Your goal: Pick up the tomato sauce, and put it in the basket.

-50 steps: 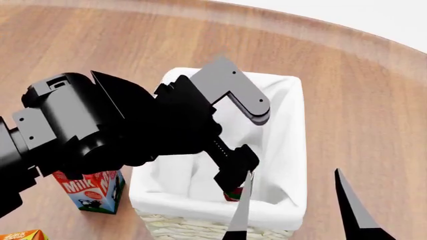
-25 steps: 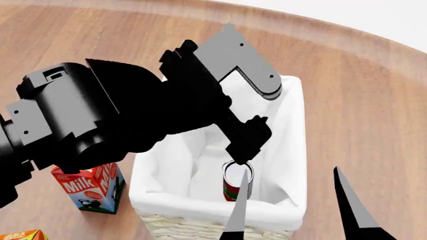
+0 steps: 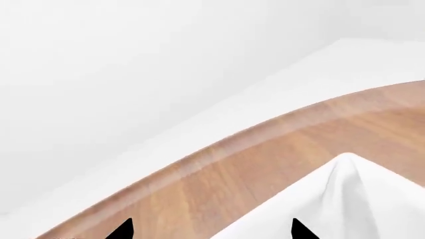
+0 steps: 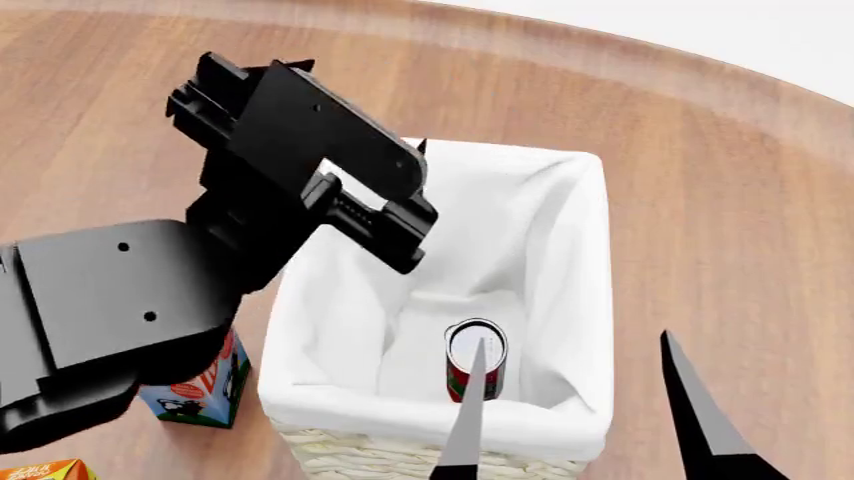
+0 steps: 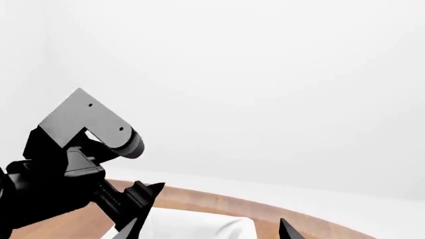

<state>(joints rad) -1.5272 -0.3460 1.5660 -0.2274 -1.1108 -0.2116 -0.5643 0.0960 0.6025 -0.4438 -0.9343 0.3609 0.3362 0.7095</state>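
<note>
The tomato sauce (image 4: 477,362) is a small red-labelled tin with a silvery top. It stands upright inside the basket (image 4: 590,300), near its front wall, and nothing holds it. My left gripper (image 4: 400,205) hangs open above the basket's left rim, well clear of the tin. In the left wrist view its two black tips (image 3: 211,231) are wide apart over wood and the basket's white cloth (image 3: 362,199). My right gripper (image 4: 571,340) is open near the basket's front, one finger (image 4: 463,430) crossing in front of the tin. In the right wrist view its tips (image 5: 209,229) frame the basket liner (image 5: 199,225).
A red milk carton (image 4: 200,392) stands left of the basket, partly under my left arm. The corner of an orange carton (image 4: 40,470) shows at the lower left. The round wooden table's (image 4: 721,200) edge curves along the far side.
My left gripper has let go of the tomato sauce and risen up and to the left, out of the basket. The tin now stands alone inside. The right gripper has barely moved.
</note>
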